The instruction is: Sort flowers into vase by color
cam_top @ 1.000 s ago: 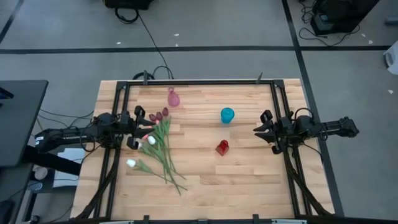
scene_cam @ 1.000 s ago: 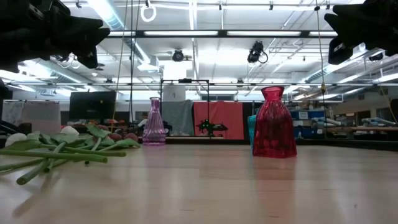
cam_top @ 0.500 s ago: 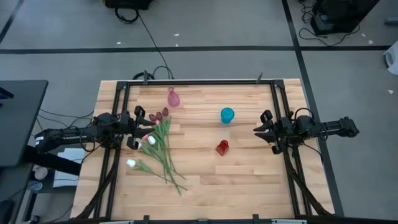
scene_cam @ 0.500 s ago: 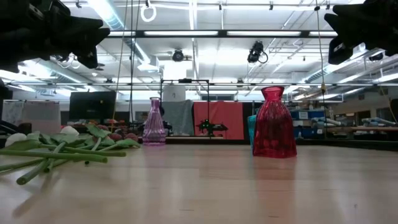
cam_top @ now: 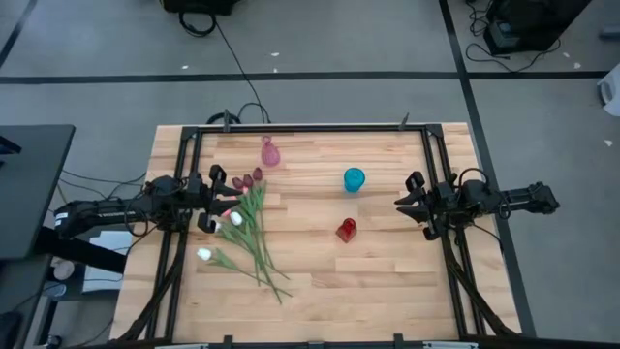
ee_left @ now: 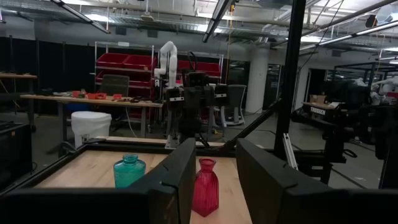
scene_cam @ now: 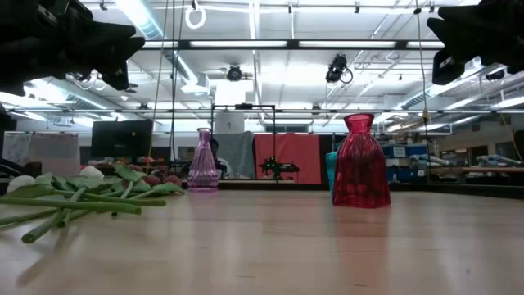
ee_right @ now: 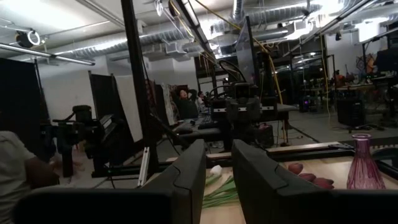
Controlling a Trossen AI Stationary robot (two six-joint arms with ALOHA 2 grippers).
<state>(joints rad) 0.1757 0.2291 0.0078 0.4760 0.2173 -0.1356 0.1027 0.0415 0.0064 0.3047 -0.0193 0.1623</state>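
Note:
Several tulips (cam_top: 250,229) lie in a loose pile on the table's left half, stems fanned toward the near edge. Their dark red heads (cam_top: 246,179) point to the far side, and white heads (cam_top: 235,219) lie nearer the left. In the low view the tulips (scene_cam: 74,197) lie flat on the wood. A pink vase (cam_top: 270,152), a teal vase (cam_top: 355,179) and a red vase (cam_top: 346,230) stand upright. My left gripper (cam_top: 215,199) is open, raised beside the flower heads. My right gripper (cam_top: 407,204) is open and empty, raised at the table's right side.
A black frame (cam_top: 310,127) runs around the table's rim. Bare wood (cam_top: 387,271) lies between the red vase and the near edge. In the left wrist view the red vase (ee_left: 205,186) and the teal vase (ee_left: 129,172) stand ahead. A person (ee_right: 25,171) shows beyond the table.

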